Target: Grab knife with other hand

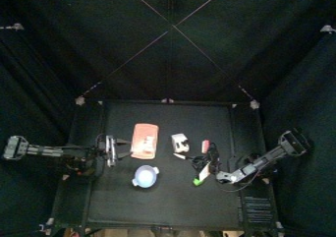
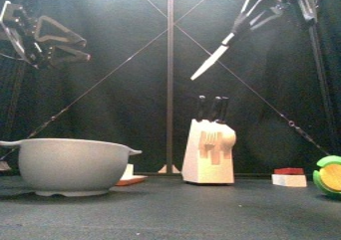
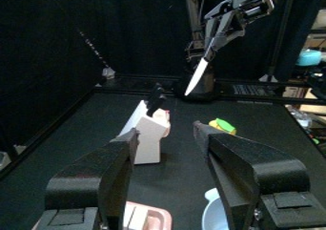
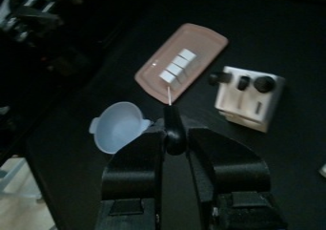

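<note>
The knife [image 2: 213, 59] hangs high over the table's right half, white blade slanting down toward the left. My right gripper [image 2: 253, 25] is shut on its dark handle. In the right wrist view the knife [image 4: 170, 108] shows edge-on as a thin white line between the closed jaws of the right gripper [image 4: 171, 129]. My left gripper [image 2: 60, 40] is raised at the far left, jaws wide open and empty. In the left wrist view the left gripper [image 3: 163, 146] faces the knife [image 3: 197, 77], well short of it.
Below stand a pale knife block [image 2: 210, 152], a grey bowl [image 2: 74, 164] and a small red block [image 2: 289, 174]. A green and yellow piece [image 2: 329, 172] lies at the right. The salmon-pink board [image 4: 182, 57] carries white pieces.
</note>
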You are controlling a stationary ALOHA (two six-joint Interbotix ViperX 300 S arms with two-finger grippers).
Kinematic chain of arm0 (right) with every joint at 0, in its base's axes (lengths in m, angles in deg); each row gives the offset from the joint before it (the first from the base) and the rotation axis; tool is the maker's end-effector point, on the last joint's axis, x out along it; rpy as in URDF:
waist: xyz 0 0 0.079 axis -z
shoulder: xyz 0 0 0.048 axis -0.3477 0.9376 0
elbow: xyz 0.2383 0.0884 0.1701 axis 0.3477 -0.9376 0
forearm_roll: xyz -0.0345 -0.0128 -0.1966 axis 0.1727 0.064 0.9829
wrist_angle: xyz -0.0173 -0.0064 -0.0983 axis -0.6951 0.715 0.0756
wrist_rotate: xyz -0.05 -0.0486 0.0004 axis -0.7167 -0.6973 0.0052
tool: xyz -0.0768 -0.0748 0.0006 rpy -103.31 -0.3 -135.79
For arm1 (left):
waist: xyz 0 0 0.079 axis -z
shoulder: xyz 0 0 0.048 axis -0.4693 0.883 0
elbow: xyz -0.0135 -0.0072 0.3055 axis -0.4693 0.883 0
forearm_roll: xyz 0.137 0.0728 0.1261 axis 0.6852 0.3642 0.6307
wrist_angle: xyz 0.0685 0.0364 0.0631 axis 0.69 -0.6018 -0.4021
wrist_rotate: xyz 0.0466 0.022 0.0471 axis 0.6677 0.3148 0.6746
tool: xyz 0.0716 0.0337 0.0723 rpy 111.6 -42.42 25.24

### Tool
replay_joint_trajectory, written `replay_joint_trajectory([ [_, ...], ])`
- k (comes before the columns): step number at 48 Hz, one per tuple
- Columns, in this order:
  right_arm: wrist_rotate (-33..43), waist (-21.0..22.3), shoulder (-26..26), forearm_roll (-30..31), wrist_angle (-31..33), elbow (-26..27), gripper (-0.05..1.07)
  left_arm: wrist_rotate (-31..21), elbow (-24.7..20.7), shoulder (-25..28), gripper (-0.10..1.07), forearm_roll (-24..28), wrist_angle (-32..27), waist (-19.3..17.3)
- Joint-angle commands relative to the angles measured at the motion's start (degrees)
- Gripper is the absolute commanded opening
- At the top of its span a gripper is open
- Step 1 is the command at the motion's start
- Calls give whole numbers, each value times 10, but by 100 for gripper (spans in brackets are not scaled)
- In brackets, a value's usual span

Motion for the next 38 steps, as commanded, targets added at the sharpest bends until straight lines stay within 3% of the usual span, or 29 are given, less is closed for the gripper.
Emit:
replay_joint_trajectory([
  [1,2,18,-11,75,-44,-1,54,-4,-28,1,87,1,5,19],
  [11,18,85,-3,195,-134,-19,54,-5,-41,1,87,7,5,67],
  [23,28,149,56,298,-223,1,54,-2,-28,18,87,53,6,73],
  [32,25,200,107,320,-253,37,54,-1,-15,23,87,105,20,36],
  [38,27,258,133,319,-281,76,54,-5,-20,21,87,115,26,-32],
])
